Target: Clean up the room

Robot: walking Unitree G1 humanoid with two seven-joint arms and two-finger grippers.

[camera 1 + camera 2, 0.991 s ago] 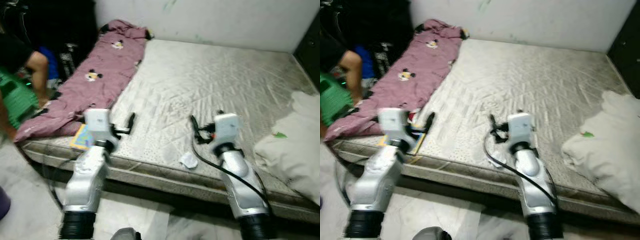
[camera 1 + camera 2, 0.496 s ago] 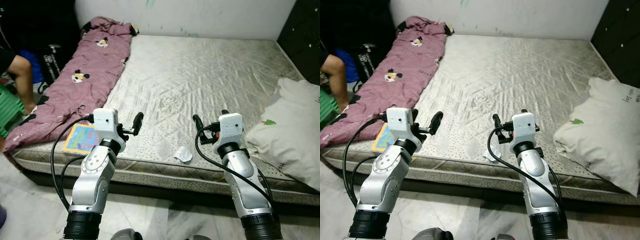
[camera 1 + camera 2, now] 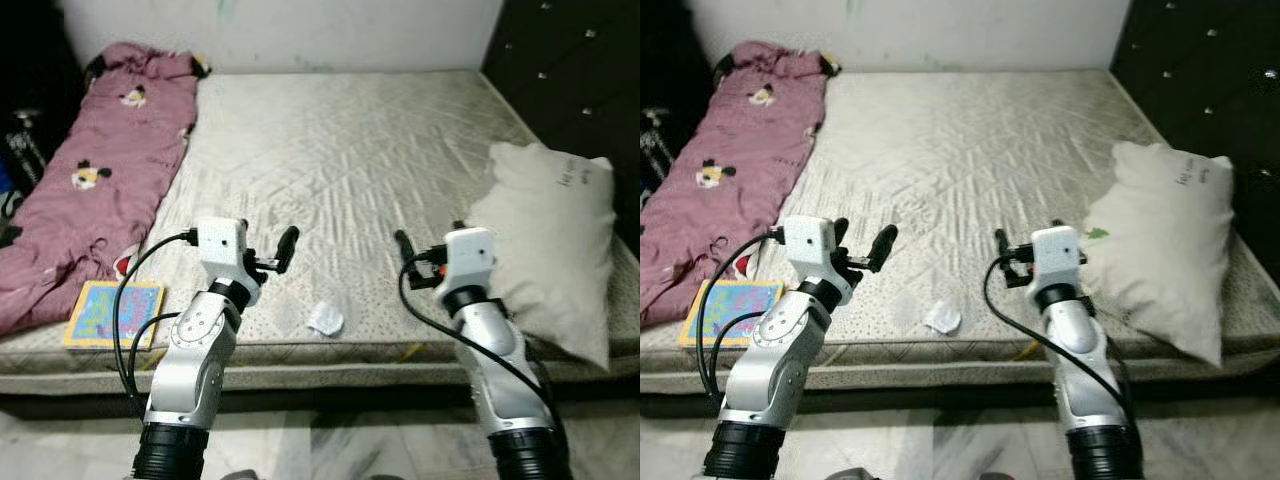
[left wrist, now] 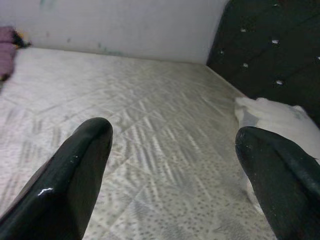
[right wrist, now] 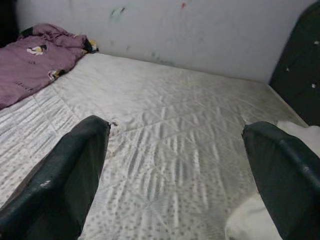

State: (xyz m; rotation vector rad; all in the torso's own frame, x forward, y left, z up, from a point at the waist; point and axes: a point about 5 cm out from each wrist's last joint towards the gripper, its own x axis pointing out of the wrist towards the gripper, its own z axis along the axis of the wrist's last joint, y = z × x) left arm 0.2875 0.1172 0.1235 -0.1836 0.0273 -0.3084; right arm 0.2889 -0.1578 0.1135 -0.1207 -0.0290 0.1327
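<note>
A crumpled white paper (image 3: pixel 325 318) lies on the bare quilted mattress (image 3: pixel 350 140) near its front edge, between my two arms. My left gripper (image 3: pixel 862 238) hovers well above the mattress to the paper's left, open and empty. To the paper's right my right gripper (image 3: pixel 1028 236) is held at the same height, also open with nothing in it. Both wrist views look across the mattress between spread black fingers (image 4: pixel 75 165) (image 5: pixel 65 170). A colourful book (image 3: pixel 113 312) lies flat at the front left corner. A pink Mickey-print blanket (image 3: pixel 90 180) is bunched along the left side.
A white pillow (image 3: pixel 545 230) leans at the mattress's right edge, close to my right arm. A dark tufted headboard (image 3: pixel 570 70) stands behind it. A pale wall runs along the far side. Light tiled floor (image 3: pixel 330 440) lies under my arms.
The camera has swung to the right, so the person and green item at the left have left the picture and the pillow shows fully. Both arms keep the same raised pose, grippers open.
</note>
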